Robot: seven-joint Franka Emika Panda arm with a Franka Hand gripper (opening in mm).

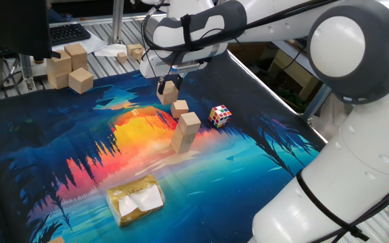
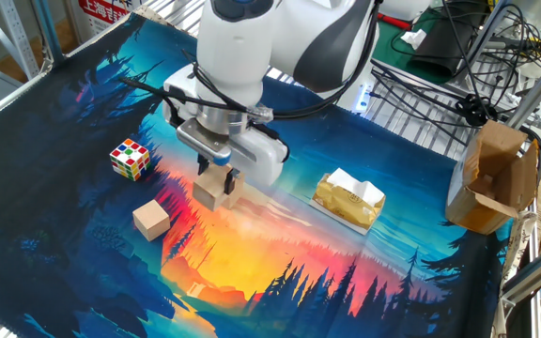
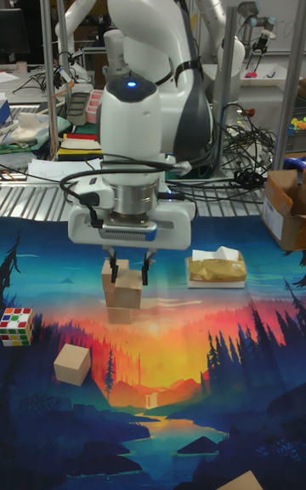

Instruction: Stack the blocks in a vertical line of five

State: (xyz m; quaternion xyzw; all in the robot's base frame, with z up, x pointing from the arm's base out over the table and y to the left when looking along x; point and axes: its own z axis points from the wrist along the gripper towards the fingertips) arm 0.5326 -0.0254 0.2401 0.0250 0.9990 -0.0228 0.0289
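My gripper (image 1: 168,88) (image 2: 217,178) (image 3: 126,282) is shut on a small tan block (image 1: 169,90) (image 2: 214,193) (image 3: 129,293) and holds it in the air above the far part of the mat. A stack of two such blocks (image 1: 186,131) (image 3: 119,316) stands upright mid-mat, nearer the front in one fixed view and mostly hidden behind the held block in the tall view. A single block (image 1: 179,108) (image 2: 151,220) (image 3: 72,364) lies on the mat between them. Another tan block (image 3: 242,481) shows at the mat's edge.
A multicoloured puzzle cube (image 1: 220,115) (image 2: 130,158) (image 3: 17,326) sits right of the stack. A tissue packet (image 1: 135,199) (image 2: 347,199) lies on the mat. Larger pale wooden blocks (image 1: 69,66) stand off the mat at the back left. A cardboard box (image 2: 491,178) is on the table.
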